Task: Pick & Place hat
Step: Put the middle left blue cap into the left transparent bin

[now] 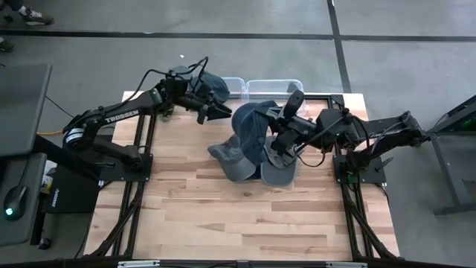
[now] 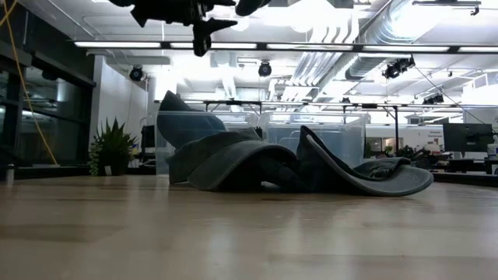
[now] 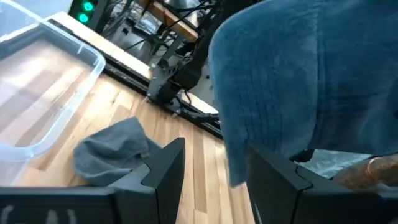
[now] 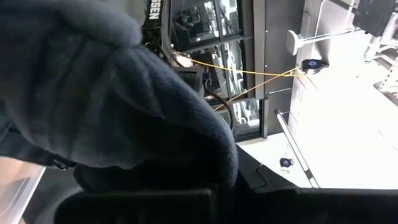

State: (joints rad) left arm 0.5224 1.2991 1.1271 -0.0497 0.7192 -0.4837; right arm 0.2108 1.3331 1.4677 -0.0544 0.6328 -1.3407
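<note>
Clamped shut on a raised blue hat above the pile, the right gripper could be snagged by trailing fabric, while the part-open, empty left gripper waits beside it.

The hats are seen in dusty blue-grey, one with thin stitched lines. The surface is made of pale wood strips. The bins are see-through. Both arms are coloured black.
</note>
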